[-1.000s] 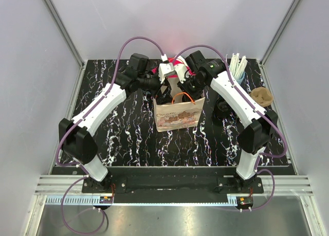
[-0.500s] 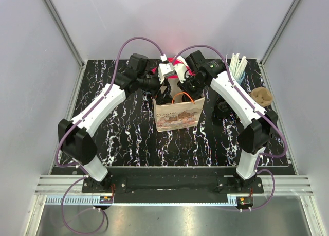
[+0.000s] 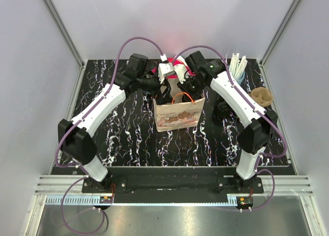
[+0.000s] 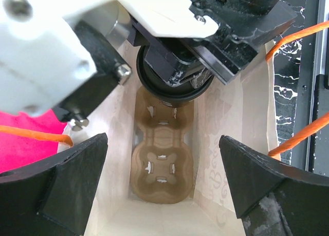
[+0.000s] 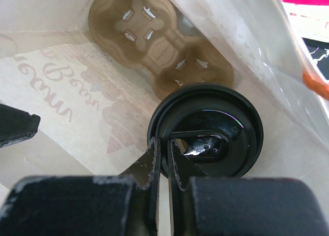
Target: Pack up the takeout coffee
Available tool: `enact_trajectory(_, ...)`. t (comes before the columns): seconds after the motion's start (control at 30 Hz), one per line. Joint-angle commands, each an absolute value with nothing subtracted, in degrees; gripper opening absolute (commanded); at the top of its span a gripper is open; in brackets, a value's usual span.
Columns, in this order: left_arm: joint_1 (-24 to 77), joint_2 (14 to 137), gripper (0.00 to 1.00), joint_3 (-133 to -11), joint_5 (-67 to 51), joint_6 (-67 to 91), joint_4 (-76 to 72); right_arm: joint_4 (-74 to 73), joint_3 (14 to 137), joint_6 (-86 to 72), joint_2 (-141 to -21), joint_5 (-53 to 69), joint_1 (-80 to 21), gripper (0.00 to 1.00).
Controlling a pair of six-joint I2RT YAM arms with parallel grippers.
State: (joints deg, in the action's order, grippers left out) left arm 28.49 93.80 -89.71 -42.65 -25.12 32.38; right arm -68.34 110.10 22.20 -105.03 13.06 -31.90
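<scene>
**Right gripper clamped on cup lid, inside bag**

Right gripper [image 5: 165, 161]: fingers nearly together, pinching the rim of the black lid [image 5: 216, 123] from above. The lid belongs to the coffee cup, and the cup body is hidden under it.

The cup is inside the paper bag [image 3: 177, 115], over one end of the pulp cup carrier [image 5: 154, 40] that lies flat on the bag floor. Cannot tell whether the cup is seated in a well.

Left gripper [image 4: 162, 153]: jaws wide apart, one finger at each side wall of the bag mouth. Contact with the paper cannot be told. An orange handle [image 4: 295, 138] arcs past the right side.

Top view: the bag stands upright mid-table [image 3: 123, 128], with both wrists meeting over its mouth.
- Just right of the bag, partly behind the right arm: a dark round object [image 3: 222, 108].
- Farther right: a brown pulp piece [image 3: 262, 96].
- Behind the bag: something pink [image 3: 180, 65].
- Far right corner: white straws [image 3: 237, 65] standing in a holder.
</scene>
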Motion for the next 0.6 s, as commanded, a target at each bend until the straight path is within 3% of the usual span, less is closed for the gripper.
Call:
enact_trajectory(0.0, 28.21, 91.32, 0.99, -90.18, -43.07, -23.99, 29.18, -66.36, 108.90, 23.55, -104.33, 12.48, -32.61, 0.00)
enact_trajectory(0.57, 28.21, 91.67, 0.99, -89.82, -43.15, -23.47, 28.65, -60.47, 105.38, 25.05, -101.60, 13.89, -32.61, 0.00)
